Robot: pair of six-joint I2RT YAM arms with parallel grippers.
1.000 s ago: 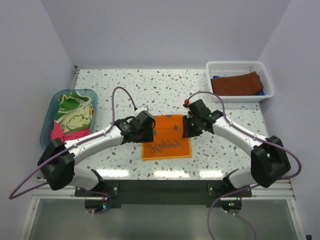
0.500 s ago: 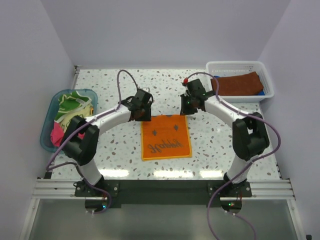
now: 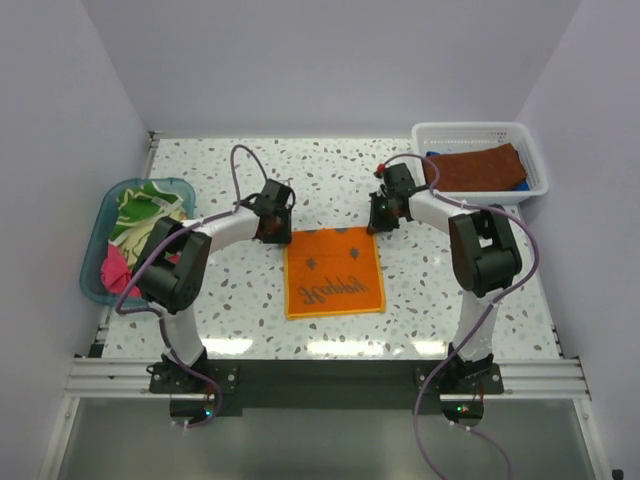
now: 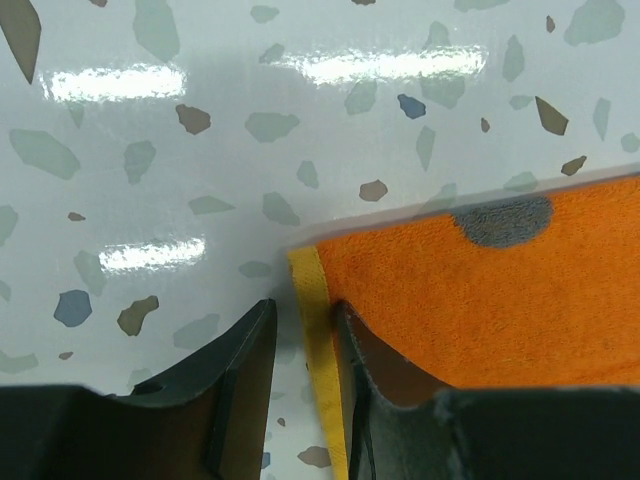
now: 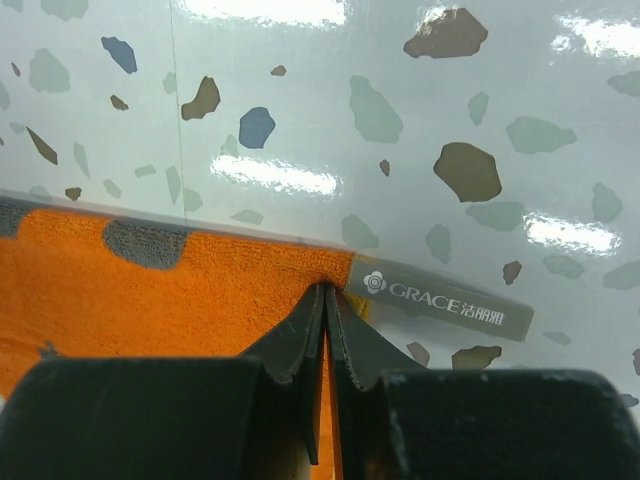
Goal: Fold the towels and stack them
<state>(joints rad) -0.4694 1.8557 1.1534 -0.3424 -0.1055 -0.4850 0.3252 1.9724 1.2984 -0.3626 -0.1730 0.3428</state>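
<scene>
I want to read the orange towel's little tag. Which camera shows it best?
The right wrist view: the grey tag sticks out from the orange towel, GRACE readable. The top view shows the whole towel, the tag too small to see. The left wrist view shows another corner, no tag.

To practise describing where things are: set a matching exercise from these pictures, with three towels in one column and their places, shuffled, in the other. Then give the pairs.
Towels:
1. orange towel
2. rust brown towel
3. pink towel

Places:
A. in the white basket, far right corner
B. in the teal tub, left edge
C. folded in half on the table, in the middle

Pairs: 1-C, 2-A, 3-B
</scene>
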